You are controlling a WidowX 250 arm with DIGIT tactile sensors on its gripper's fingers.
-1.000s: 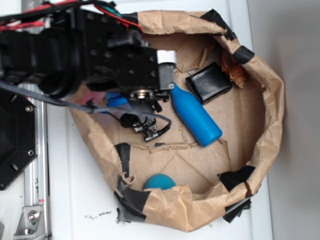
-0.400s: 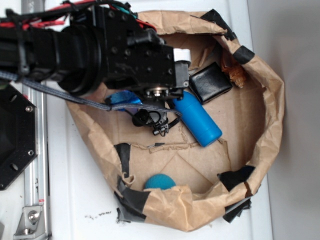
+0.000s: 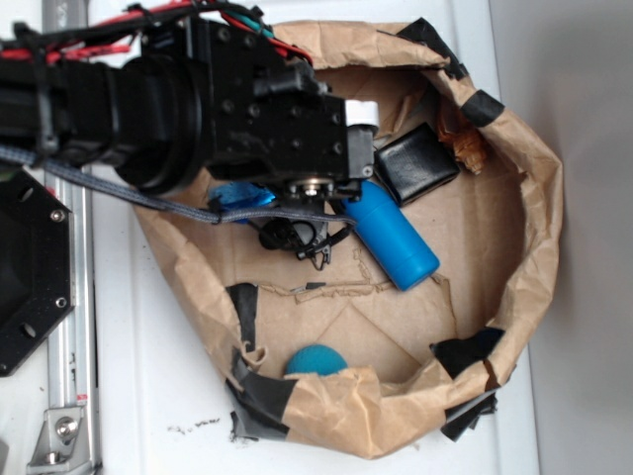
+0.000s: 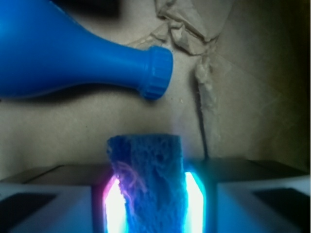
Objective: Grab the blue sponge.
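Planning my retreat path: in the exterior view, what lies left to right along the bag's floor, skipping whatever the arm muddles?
Sponge → ball → bottle → black pouch → brown scrap by the bag's right wall.

Count of items, approx. by kind: 1 robot arm (image 3: pixel 148 109) w/ 1 hand (image 4: pixel 148 204), its two fingers closed on 1 blue sponge (image 4: pixel 148 184); 1 blue bottle (image 3: pixel 396 237) lying on its side; 1 teal ball (image 3: pixel 316 359); 1 black wallet-like pad (image 3: pixel 413 163). All sit in 1 crumpled brown paper enclosure (image 3: pixel 539 228), patched w/ several strips of black tape, at least 5 visible, exact no. hard to tell. 1 small orange-brown item (image 3: pixel 465 139) shows at the far rim, too unclear to identify, and 1 white desk (image 3: pixel 168 396) carries the lot.
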